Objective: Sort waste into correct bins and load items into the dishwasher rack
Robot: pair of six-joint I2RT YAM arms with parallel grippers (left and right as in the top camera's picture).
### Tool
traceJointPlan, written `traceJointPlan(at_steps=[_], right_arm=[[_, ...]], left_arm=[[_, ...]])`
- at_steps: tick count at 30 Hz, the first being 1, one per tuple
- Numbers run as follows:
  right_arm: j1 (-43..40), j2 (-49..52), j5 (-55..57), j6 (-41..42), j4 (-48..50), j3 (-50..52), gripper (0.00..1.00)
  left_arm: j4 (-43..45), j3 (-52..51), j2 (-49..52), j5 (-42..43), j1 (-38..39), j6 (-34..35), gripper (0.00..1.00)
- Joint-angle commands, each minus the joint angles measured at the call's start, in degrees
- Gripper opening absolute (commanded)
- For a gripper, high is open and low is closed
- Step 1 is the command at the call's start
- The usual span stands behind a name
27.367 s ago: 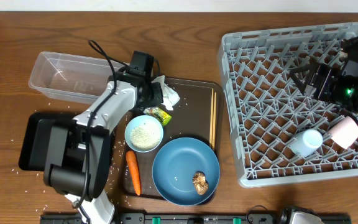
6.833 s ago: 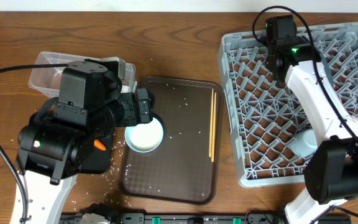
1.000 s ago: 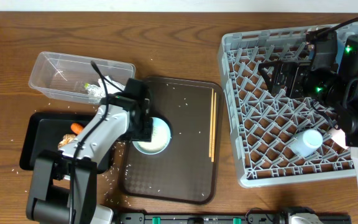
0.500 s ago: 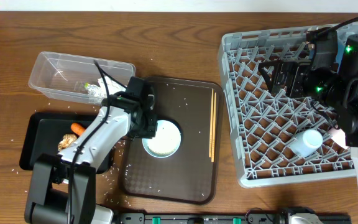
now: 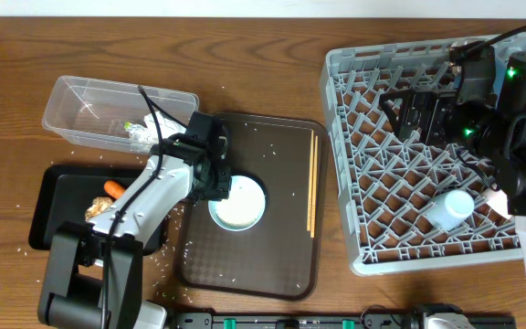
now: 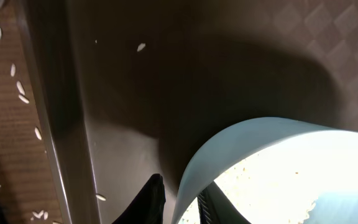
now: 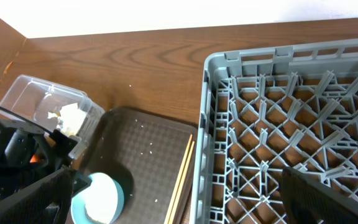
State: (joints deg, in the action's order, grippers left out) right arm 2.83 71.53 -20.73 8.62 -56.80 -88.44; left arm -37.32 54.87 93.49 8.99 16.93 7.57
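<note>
My left gripper [image 5: 219,185] is shut on the left rim of the white bowl [image 5: 240,203], which sits on the brown serving tray [image 5: 272,251]. In the left wrist view the bowl's rim [image 6: 188,180] stands between the two dark fingers [image 6: 152,200]. The clear tub [image 5: 89,108] holds crumpled white paper [image 5: 141,134]. An orange carrot piece [image 5: 112,188] and a brown lump [image 5: 96,209] lie in the black tray [image 5: 48,219]. My right gripper [image 5: 407,114] hangs open over the grey rack [image 5: 400,196], which holds a light blue cup [image 5: 451,209].
A pair of chopsticks [image 5: 311,183] lies along the right side of the brown tray. Loose rice grains [image 5: 167,251] are scattered on the tray and on the wood table beside the black tray. A pink cup [image 5: 496,196] in the rack is mostly hidden by the right arm.
The left gripper moved towards me, the bowl shifted a little to the right on the tray, and the jaws are slightly wider apart, on the bowl's rim. The right arm has moved.
</note>
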Motion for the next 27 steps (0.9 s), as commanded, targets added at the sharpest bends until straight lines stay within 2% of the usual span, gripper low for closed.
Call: traceJointPlan(at_steps=[1,6,10,11,14,15,18,21,26,27], right_arm=[[0.61,0.13,0.42,0.76,-0.28,-0.59,0.99],[0.61,0.13,0.44,0.74,-0.68,-0.59,0.99],[0.61,0.13,0.44,0.74,-0.72,-0.59,0.99],[0.61,0.13,0.44,0.76,-0.74,-0.59,0.99],[0.61,0.13,0.44,0.76,-0.83,-0.59,0.99],[0.61,0.13,0.44,0.74,-0.9,-0.59,0.99],[0.61,0.13,0.44,0.74,-0.85,-0.59,0.99],[0.61,0.13,0.44,0.76,-0.9,-0.59,0.99],[0.61,0.13,0.44,0.74,-0.94,-0.59,0.99],[0.61,0.13,0.44,0.76,-0.92,-0.59,0.99]], left_arm=[[0.2,-0.92,0.74,-0.63,-0.13,-1.6,0.19],[0.46,-1.36,0.74,-0.63,-0.15,-7.06,0.2],[0.72,-1.36,0.74,-0.42,-0.13,-7.56,0.2],[0.72,-1.36,0.74,-0.17,-0.13,-7.56,0.25],[0.57,-1.36,0.72,1.14,-0.13,-7.61,0.52],[0.57,-1.36,0.72,1.11,-0.13,-7.91,0.58],[0.55,-1.42,0.74,1.11,-0.13,-8.22,0.58],[0.07,-1.49,0.74,1.55,-0.13,-8.11,0.48],[-1.97,-1.79,0.74,2.36,-0.15,-7.3,0.41],[-2.36,-1.88,0.74,2.36,-0.15,-7.26,0.36]])
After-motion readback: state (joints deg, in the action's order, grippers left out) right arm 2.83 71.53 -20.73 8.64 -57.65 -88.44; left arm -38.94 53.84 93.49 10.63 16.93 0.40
